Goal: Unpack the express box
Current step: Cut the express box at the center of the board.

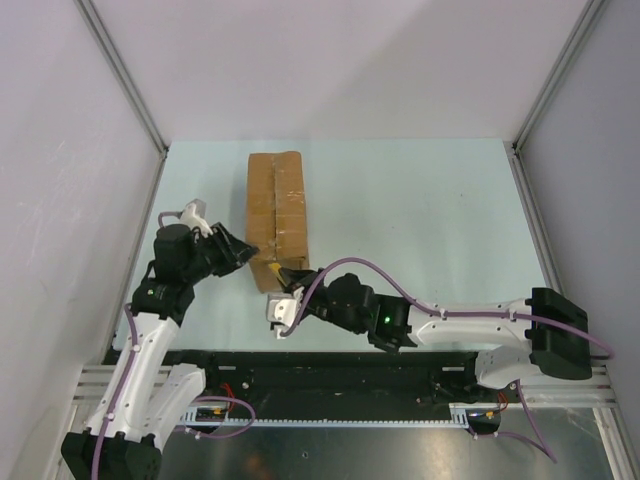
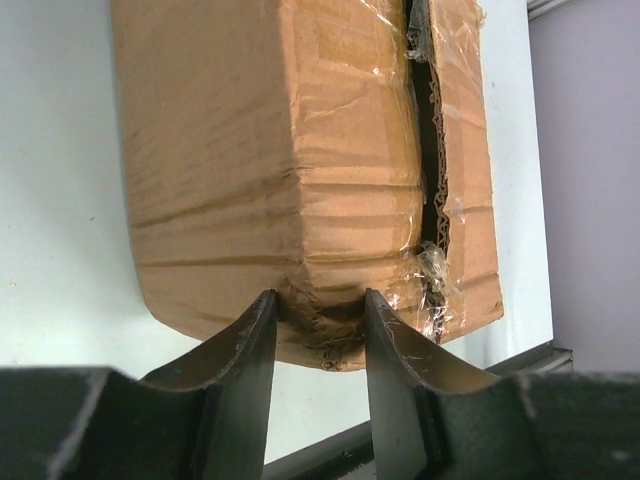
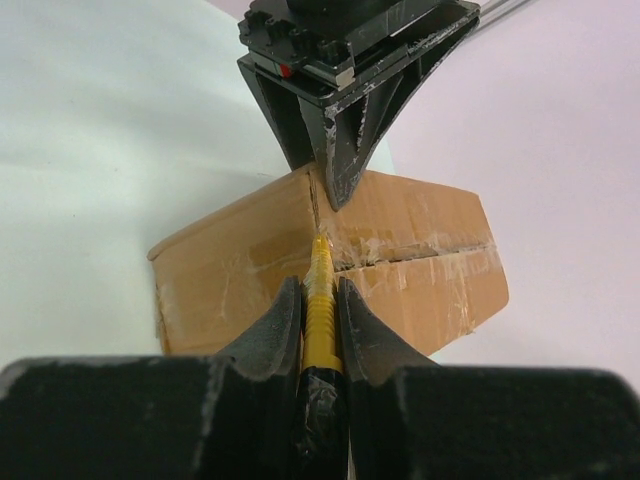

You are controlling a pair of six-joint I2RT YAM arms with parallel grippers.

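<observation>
Left of desk (image 1: 420, 200) centre: express box (image 1: 278, 205), long axis running away from arms. Pinched at near edge by left end effector (image 2: 318, 298), probably to brace against sliding. Clamped in right end effector (image 3: 320, 285): yellow utility knife (image 3: 321, 308), tip at tape seam (image 3: 420, 258), lined up for cut.

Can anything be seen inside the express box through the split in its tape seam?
No. The express box has its taped seam parted, but the gap shows only shadow and ragged corrugated edges. Whatever it contains stays hidden behind the cardboard.
</observation>
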